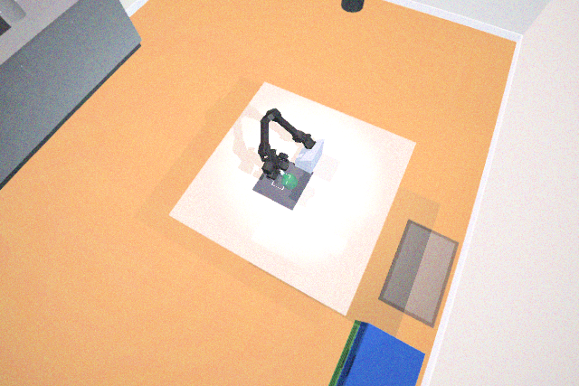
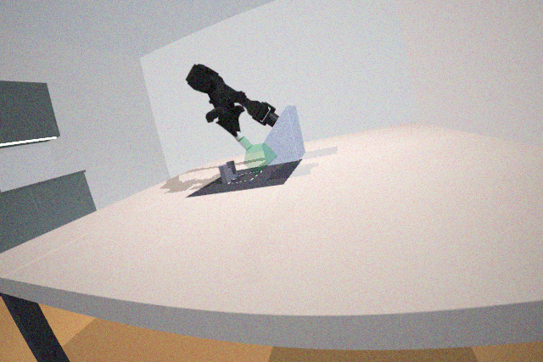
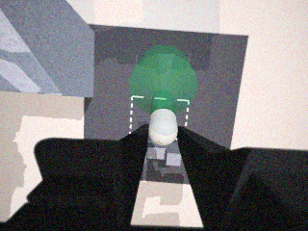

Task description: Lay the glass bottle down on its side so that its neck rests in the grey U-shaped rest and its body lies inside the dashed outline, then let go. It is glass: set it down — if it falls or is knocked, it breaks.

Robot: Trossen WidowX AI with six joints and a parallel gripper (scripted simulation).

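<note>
Worktop (image 1: 374, 157) (image 2: 306, 239) carries dark mat (image 1: 285, 198) (image 2: 280, 177) (image 3: 221, 96). Glass bottle (image 1: 289, 181) (image 2: 259, 155) (image 3: 164, 77) tilted above mat, neck toward grey rest (image 2: 226, 172) (image 3: 173, 159), presumably for laying down. Claw (image 2: 237, 134) (image 3: 163, 129) grips its neck, likely controlling descent.

The black arm (image 1: 286, 126) (image 2: 226, 97) is bent sharply at its elbow, which is raised well above the worktop. The wrist is angled downward, with the gripper (image 2: 238, 134) (image 3: 163, 129) pointed obliquely toward the worktop. The fingers are held partly apart, closed on the bottle's neck, one being pressed against each side.
</note>
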